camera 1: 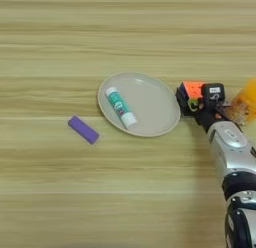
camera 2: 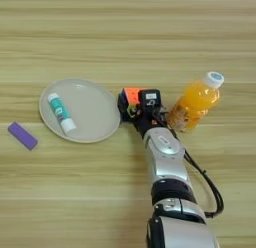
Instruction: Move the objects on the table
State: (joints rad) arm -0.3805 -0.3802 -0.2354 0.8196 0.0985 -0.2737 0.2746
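No legible writing. Black two-finger gripper (camera 2: 131,111) at the multicoloured puzzle cube (camera 2: 131,96); finger state indeterminate. Orange juice bottle, white cap (camera 2: 196,103), stands on the wooden table just (camera 2: 125,32) right of the gripper.

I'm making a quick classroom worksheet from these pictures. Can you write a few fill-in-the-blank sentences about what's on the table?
1. The white and green tube lies on the ____.
2. The flat block left of the plate is ____ in colour.
3. The juice bottle has a ____ cap.
4. The right gripper is at the puzzle cube, which sits between the plate and the ____.

Missing words: plate; purple; white; bottle
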